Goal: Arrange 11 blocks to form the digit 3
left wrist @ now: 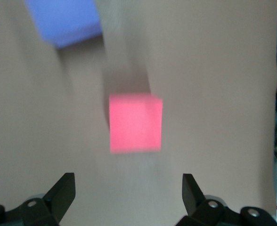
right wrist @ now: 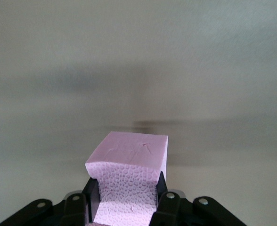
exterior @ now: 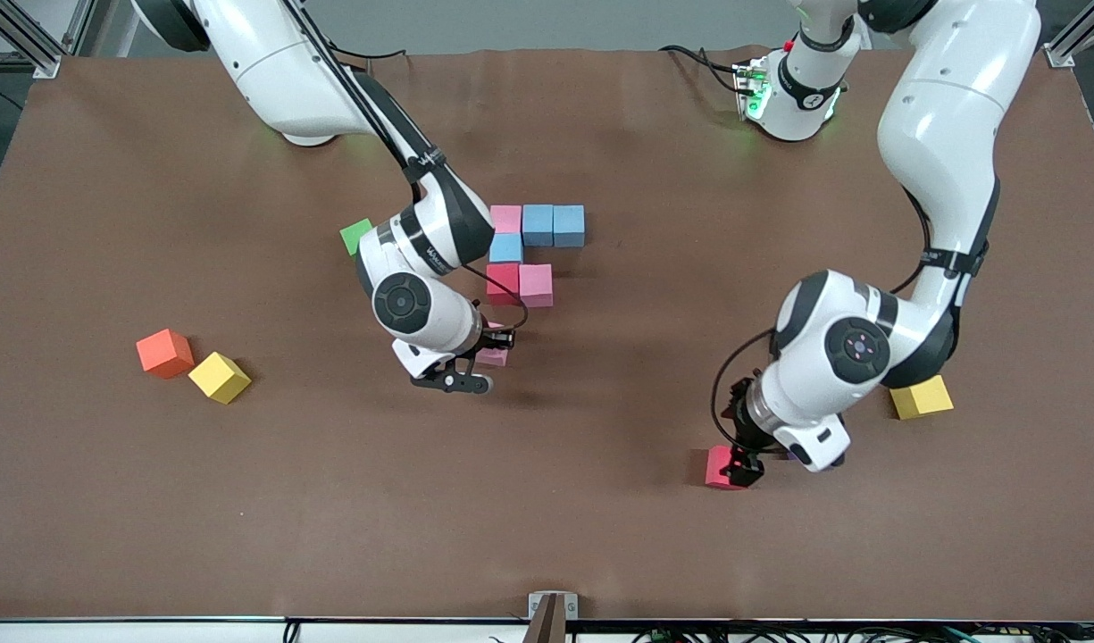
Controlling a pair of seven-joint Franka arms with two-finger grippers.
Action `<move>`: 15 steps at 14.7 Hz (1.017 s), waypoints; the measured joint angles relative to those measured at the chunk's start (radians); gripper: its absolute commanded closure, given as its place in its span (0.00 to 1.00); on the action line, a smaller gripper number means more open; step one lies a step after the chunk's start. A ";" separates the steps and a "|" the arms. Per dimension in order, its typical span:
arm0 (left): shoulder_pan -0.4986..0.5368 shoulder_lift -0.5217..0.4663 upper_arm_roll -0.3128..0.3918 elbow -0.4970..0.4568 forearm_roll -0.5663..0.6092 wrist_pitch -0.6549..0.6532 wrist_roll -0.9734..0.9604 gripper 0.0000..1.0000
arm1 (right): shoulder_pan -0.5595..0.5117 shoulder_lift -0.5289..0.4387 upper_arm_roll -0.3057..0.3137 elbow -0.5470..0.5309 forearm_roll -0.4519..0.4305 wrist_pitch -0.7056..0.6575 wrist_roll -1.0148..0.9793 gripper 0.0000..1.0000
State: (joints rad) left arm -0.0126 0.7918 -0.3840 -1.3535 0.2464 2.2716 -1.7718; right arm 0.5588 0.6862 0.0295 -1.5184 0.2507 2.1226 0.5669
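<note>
The right claw is clamping a pink matte foam cube between its fingers, the soft sides visibly pinched in, and is carrying it over bare brown tabletop just nearer the front camera than the partly built digit 3. That figure is lying near the tabletop's middle: a farthest bar of one pink cube and two light blue cubes, a single light blue joining cube beneath the pink end, and the start of a middle bar made of a red cube touching a pink cube. The held pink block is probably meant for the lower part of the figure, which is why it is hanging so close to that end. The left claw is moving wide open well above a loose red foam cube lying well apart from the figure toward the left arm's end, apparently lining up a pickup; a purple cube is sitting near it. Two yellow cubes are waiting unplaced at either end, an orange cube is touching one of them, and a green cube is sitting beside the right arm.
</note>
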 measured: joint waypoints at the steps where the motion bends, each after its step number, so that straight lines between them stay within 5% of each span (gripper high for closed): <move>1: 0.000 0.021 0.017 0.017 0.000 0.000 0.036 0.00 | 0.006 0.002 0.001 0.000 0.000 -0.005 -0.018 0.71; 15: -0.009 0.161 0.049 0.086 0.000 0.070 0.087 0.00 | 0.027 0.013 0.015 -0.052 0.000 0.028 -0.144 0.71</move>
State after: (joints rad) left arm -0.0215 0.9524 -0.3352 -1.2675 0.2464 2.3420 -1.6848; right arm 0.5860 0.6994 0.0448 -1.5708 0.2508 2.1507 0.4234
